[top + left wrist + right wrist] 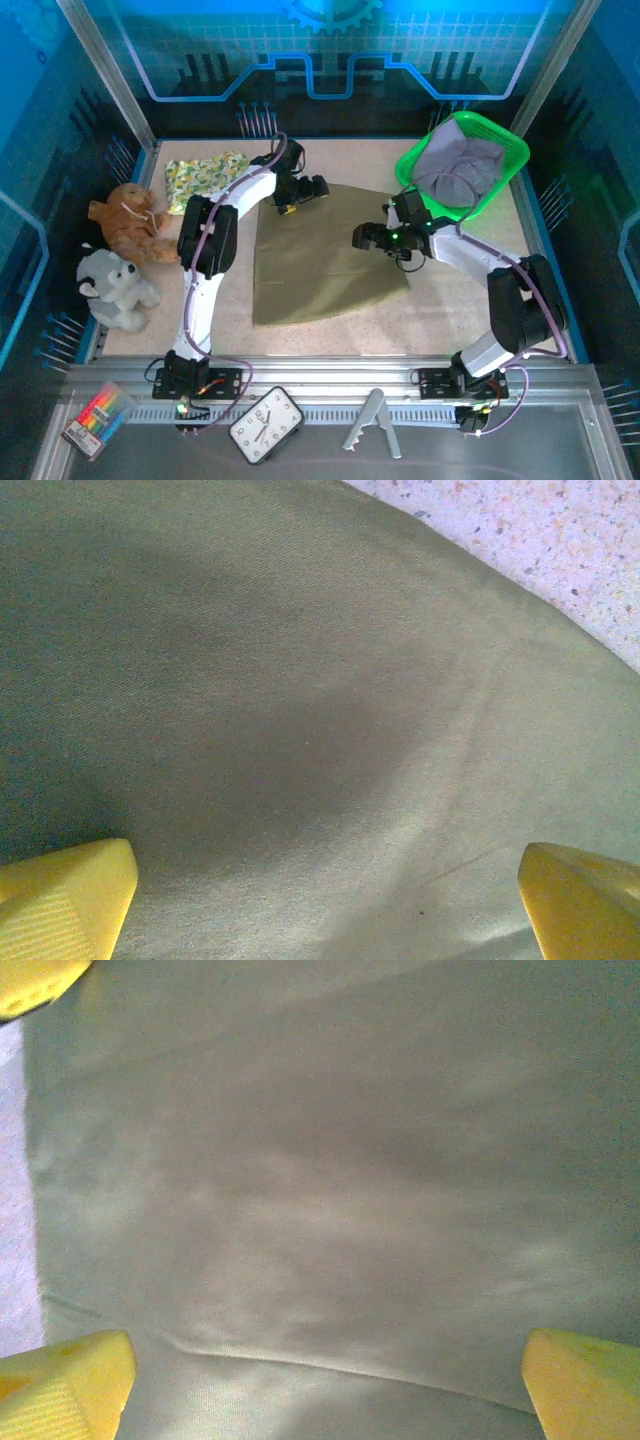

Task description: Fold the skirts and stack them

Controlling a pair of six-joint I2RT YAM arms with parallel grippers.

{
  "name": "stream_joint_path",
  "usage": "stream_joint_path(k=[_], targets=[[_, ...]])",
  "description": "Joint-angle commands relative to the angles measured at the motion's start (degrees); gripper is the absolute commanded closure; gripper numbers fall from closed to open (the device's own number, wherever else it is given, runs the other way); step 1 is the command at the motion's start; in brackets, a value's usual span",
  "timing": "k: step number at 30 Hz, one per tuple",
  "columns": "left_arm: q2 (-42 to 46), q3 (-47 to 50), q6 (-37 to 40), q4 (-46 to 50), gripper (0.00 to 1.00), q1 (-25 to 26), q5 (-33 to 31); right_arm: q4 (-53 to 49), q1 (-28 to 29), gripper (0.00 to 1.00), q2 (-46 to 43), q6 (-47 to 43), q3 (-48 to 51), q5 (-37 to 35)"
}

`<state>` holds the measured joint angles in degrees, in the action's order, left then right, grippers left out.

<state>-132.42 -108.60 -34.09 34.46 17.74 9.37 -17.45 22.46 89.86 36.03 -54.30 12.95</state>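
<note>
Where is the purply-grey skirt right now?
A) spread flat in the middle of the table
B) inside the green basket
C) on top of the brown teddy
B: the lavender-grey skirt lies bunched up inside the green basket at the far right.

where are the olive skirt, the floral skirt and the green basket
olive skirt (320,260), top view, middle of the spread cloth
floral skirt (205,175), top view, middle of the printed cloth
green basket (495,132), top view, far rim
</note>
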Motion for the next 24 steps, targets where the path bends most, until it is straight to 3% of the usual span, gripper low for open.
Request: stream_joint_path(k=[1, 10, 24], targets=[[-1.6, -2.7, -1.2, 1.2, 0.01, -0.2, 0.6, -0.1, 3.5, 0.0, 2.8, 2.9, 0.5, 0.8], [-8.2, -4.5, -3.4, 0.8, 0.01, -0.5, 0.2, 3.1, 3.3, 0.0, 7.3, 6.3, 6.4, -1.0], [-22.2, -27.6, -1.9, 2.0, 0.01, -1.7, 0.6, 4.2, -0.4, 0.0, 15.6, 3.9, -3.4, -3.4]])
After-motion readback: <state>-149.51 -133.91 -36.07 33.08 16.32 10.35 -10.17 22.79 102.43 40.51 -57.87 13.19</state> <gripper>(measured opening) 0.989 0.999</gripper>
